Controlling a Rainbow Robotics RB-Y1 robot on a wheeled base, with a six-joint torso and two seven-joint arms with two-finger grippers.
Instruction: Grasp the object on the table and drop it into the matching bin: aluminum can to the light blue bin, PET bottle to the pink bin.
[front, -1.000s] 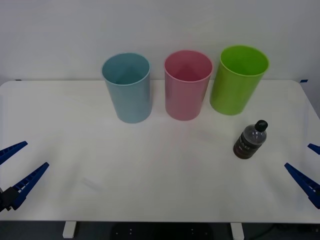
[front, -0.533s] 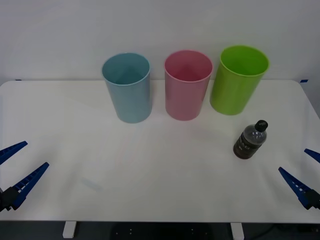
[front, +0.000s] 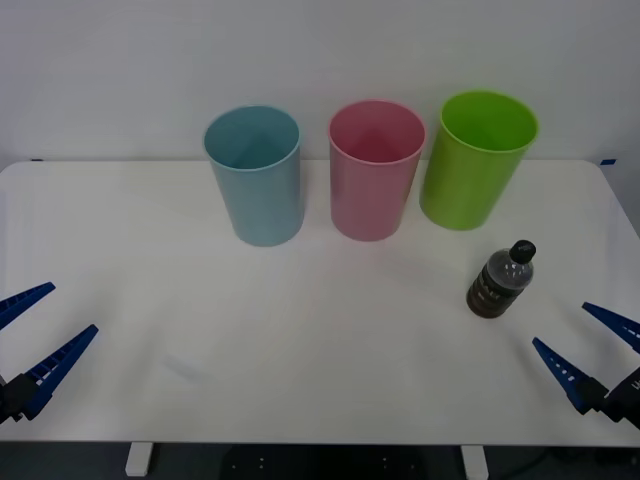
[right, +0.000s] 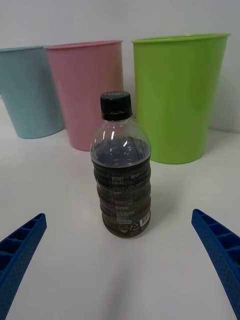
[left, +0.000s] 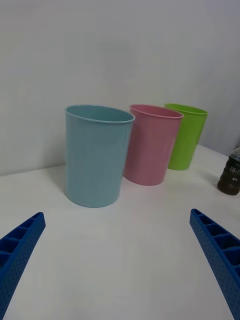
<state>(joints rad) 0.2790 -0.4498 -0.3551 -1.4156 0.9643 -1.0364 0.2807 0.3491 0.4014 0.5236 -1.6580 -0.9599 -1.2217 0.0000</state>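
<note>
**Right gripper lined up on upright bottle**

Nearest, the right gripper (front: 590, 358) hovers low at the table's (front: 300, 340) right front edge, fingers spread wide — the nearer arm. Just beyond, centred between them, the bottle (front: 500, 280) stands upright, untouched. The left gripper (front: 35, 338) waits spread at far left. Behind — blue bin (front: 255, 175), pink bin (front: 375, 170), green bin (front: 475, 160).

Both claws (front: 35, 336) (front: 590, 345) agape.

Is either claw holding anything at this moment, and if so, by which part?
Nothing is held. Both the left claw and right claw are open and empty; the PET bottle stands untouched on the table.
</note>
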